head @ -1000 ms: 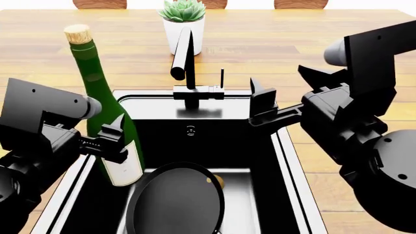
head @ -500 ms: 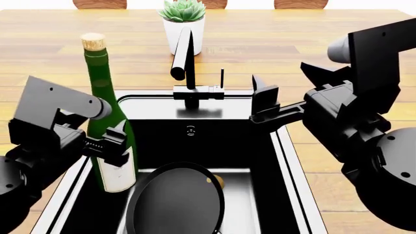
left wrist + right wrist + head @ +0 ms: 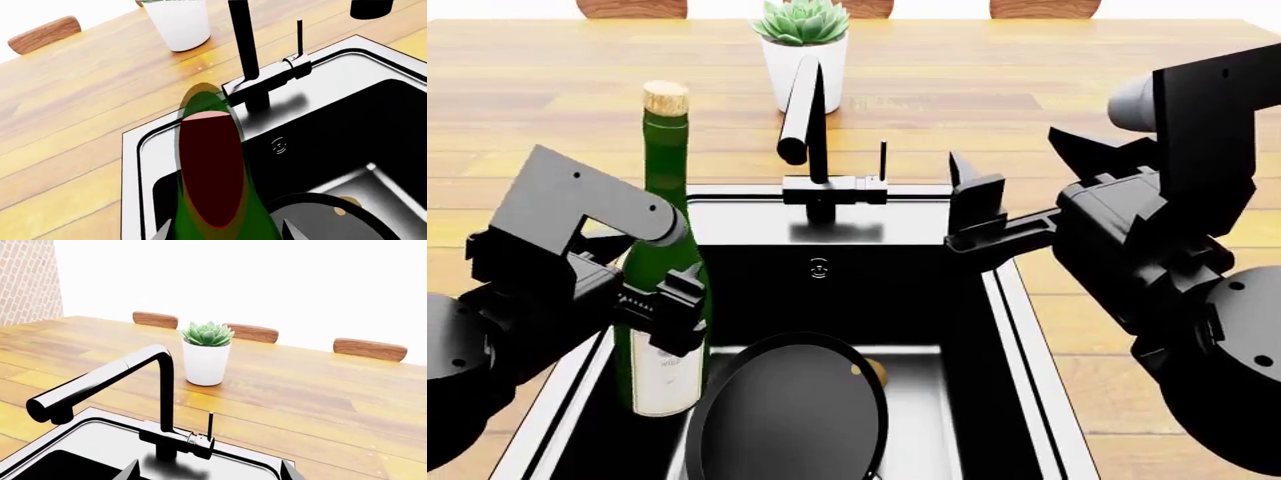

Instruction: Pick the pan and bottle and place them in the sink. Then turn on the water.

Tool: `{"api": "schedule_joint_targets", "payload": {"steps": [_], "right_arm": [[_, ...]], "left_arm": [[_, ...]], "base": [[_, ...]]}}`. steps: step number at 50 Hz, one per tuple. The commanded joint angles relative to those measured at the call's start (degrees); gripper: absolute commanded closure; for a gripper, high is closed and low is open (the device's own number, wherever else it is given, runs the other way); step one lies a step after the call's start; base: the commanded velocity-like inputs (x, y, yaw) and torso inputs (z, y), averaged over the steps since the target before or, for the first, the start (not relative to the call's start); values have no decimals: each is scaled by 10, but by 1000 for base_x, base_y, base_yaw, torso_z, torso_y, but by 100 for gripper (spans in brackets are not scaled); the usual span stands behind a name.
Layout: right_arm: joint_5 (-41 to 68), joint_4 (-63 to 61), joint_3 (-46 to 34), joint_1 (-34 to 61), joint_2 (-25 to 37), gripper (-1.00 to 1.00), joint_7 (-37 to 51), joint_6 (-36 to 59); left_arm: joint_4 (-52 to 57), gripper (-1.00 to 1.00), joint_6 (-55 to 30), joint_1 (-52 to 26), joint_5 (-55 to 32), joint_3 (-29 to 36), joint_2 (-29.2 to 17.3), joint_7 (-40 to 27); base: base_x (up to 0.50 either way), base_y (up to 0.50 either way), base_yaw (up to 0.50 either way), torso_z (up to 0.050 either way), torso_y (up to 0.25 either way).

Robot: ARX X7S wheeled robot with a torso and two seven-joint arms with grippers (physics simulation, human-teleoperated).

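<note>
Over the sink's [image 3: 1014, 300] left edge, the left gripper [image 3: 661, 300] holds its fingers clamped on the upright bottle [image 3: 665, 290], likely for lowering beside the pan [image 3: 787, 410] inside. Right of the faucet [image 3: 814, 150], the right gripper's [image 3: 974, 215] fingers are spread, empty.

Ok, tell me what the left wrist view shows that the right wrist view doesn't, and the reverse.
Only the left wrist view shows the bottle seen close up from above, the pan in the sink basin, and the basin's back wall. Only the right wrist view shows the succulent in full, three wooden chair backs and a white wall. Both share the faucet with its lever, the white pot, the sink and the wooden counter.
</note>
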Motion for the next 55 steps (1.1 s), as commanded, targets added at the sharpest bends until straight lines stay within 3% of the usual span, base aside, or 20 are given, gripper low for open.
{"api": "schedule_joint_targets", "payload": {"steps": [1,31,55], "right_arm": [[-12,-3,5,-10,4,-100,-11,-7],[-28,-5,13,-26,15,-100,-29,-22],[-32,-7,18,-29,24,-100,-27,-30]], "left_arm": [[-21,100,-35,-37,-54,0,22,-25],[-64,100,-167,-115,-153,55,88,-68],[-86,100,-171,-97,-133,76,131,-59]], "base": [[0,0,0,0,0],[0,0,0,0,1],[0,0,0,0,0]]}}
